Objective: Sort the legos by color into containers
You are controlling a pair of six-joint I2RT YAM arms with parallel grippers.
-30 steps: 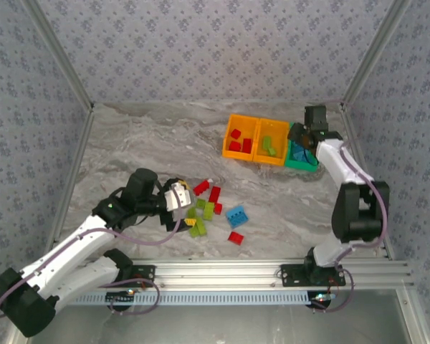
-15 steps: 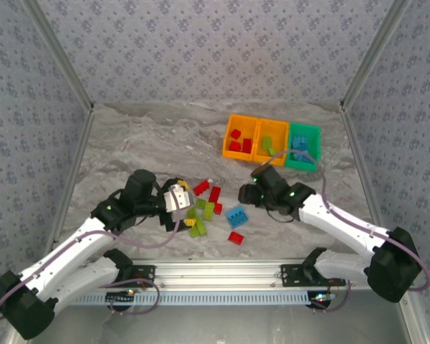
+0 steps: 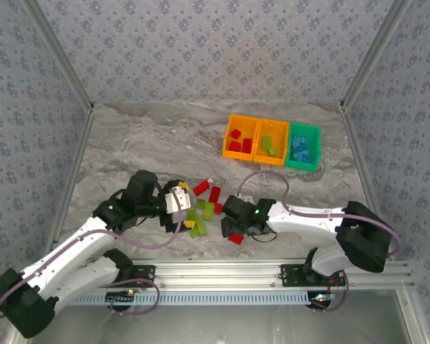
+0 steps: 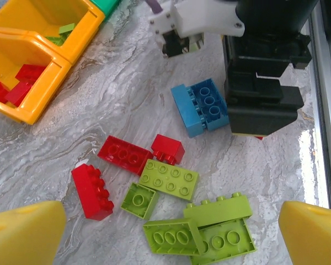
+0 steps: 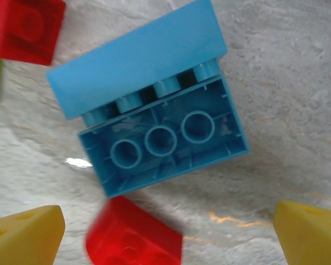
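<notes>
Precision first: hovering right gripper (image 5: 165, 234), spread wide, over blue legos (image 5: 163, 144), squaring across their long sides, avoiding red brick (image 5: 133, 238) just beside; left gripper (image 4: 166, 234) likewise wide.

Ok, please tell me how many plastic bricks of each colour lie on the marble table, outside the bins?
Red studded plastic bricks: 4
Lime green studded plastic bricks: 5
Blue studded plastic bricks: 2
Total: 11
</notes>
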